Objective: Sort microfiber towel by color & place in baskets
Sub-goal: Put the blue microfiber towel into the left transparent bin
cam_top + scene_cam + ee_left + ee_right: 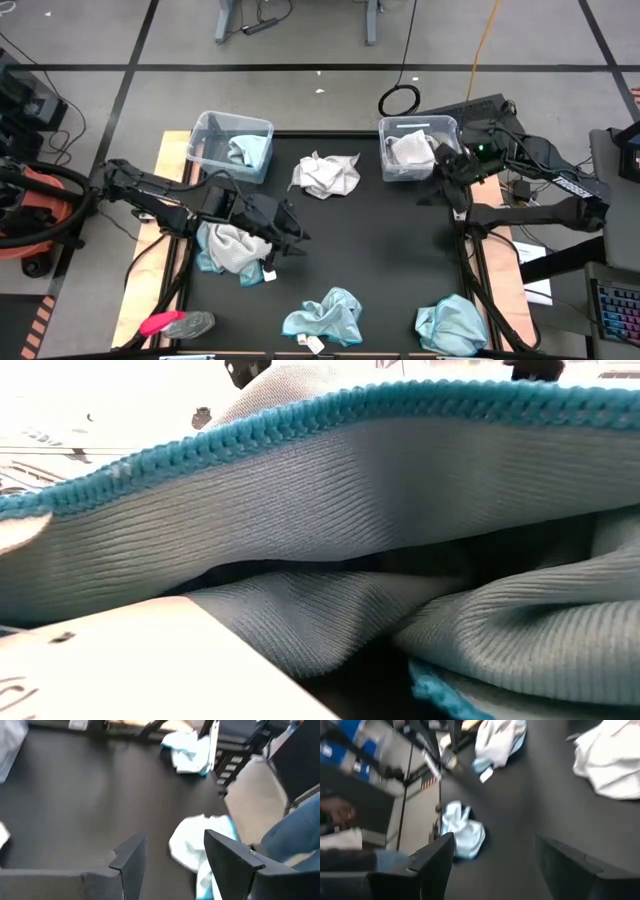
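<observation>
The black desk [370, 250] carries loose cloths on all sides, leaving its middle bare and open. A pale grey-white towel [326, 174] lies crumpled between the two clear plastic baskets at the far edge. The left basket [205, 135] holds a teal towel [250, 152], and the right basket [385, 140] holds a grey-white towel [411, 150]; both tubs are thin-rimmed with rounded corners. A mixed heap of grey-white over teal [228, 248] sits near the left edge, partly under the left arm, with a small white tag showing at its near side. Two more teal towels rest at the near edge, one in the middle [325, 317] and one by the right corner [450, 323]. A small pink-and-grey object [175, 323] lies on the wooden strip beside the near left corner. The left pincer [296, 240] hovers just beside the heap, its fingers apart and empty. The right pincer [452, 190] hangs just beside the right basket, fingers spread wide with nothing between them. In the low view a ribbed teal cloth with a stitched edge [320, 520] fills nearly everything and blocks the desk behind it.
</observation>
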Available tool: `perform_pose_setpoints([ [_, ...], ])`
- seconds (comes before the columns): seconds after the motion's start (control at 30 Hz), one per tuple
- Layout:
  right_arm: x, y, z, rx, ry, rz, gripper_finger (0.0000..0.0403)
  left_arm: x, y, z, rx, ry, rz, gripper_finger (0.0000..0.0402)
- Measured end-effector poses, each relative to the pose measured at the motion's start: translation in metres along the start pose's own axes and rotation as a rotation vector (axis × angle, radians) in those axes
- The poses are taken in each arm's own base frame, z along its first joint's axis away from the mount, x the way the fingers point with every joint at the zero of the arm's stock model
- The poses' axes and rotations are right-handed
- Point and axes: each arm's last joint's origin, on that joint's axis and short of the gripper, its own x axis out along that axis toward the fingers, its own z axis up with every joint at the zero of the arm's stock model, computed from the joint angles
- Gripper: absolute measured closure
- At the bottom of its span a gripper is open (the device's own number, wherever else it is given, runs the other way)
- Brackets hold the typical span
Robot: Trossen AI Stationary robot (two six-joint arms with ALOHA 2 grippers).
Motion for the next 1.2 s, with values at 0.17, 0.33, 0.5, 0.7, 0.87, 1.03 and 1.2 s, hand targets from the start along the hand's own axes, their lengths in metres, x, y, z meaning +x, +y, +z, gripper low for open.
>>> perform_pose_setpoints([
  [0.17,0.002,0.006,-0.007,-0.07,0.061,0.031,0.0138,0.028,-0.026,-0.007,-0.003,-0.021,-0.015,0.0198],
  [0.33,0.003,0.011,-0.01,-0.128,0.075,0.057,0.0138,0.059,-0.051,-0.02,-0.035,0.036,-0.044,0.0198],
  [0.5,0.004,0.013,-0.011,-0.158,0.084,0.063,0.0138,0.083,-0.072,-0.032,-0.036,0.017,-0.102,0.0195],
  [0.7,0.005,0.015,-0.012,-0.178,0.085,0.044,0.0138,0.1,-0.084,-0.051,-0.034,0.062,-0.081,0.0135],
  [0.87,0.006,0.017,-0.013,-0.165,0.089,0.043,0.0138,0.114,-0.089,-0.064,-0.017,0.09,-0.057,0.0071],
  [1.03,0.006,0.018,-0.013,-0.144,0.087,0.038,0.0138,0.132,-0.089,-0.078,0.0,0.097,-0.014,0.0051],
  [1.2,0.007,0.021,-0.013,-0.127,0.08,0.053,0.0138,0.154,-0.086,-0.093,0.002,0.094,0.003,0.0054],
])
